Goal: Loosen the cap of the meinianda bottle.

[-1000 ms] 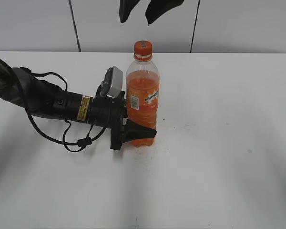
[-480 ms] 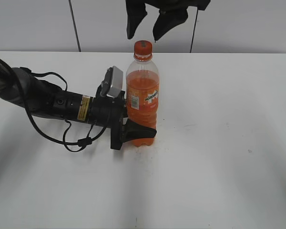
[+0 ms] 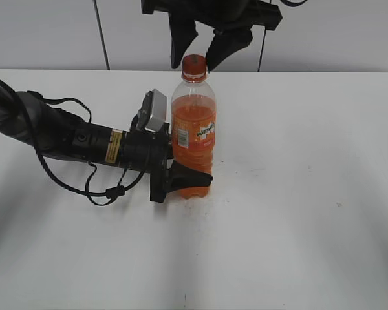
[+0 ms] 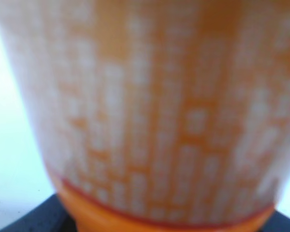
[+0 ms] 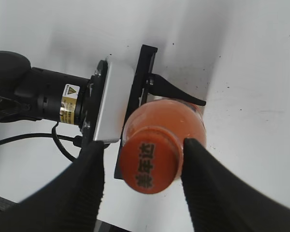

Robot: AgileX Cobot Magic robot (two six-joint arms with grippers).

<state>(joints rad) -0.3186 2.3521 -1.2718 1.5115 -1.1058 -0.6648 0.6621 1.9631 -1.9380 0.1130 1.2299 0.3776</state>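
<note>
Above the cap (image 3: 194,65), the right tool (image 3: 201,59) has descended, spread astride it; left tool (image 3: 189,180) pinches the meinianda bottle (image 3: 193,139).

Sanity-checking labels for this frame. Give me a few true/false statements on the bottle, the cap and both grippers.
1. The meinianda bottle stands upright. True.
2. The left gripper holds the bottle near its base. True.
3. The cap is off and lies on the table. False: it sits on the neck.
4. The right gripper is clamped on the cap. False: its fingers stand either side with gaps.
5. The bottle is empty. False: orange drink fills it.
</note>
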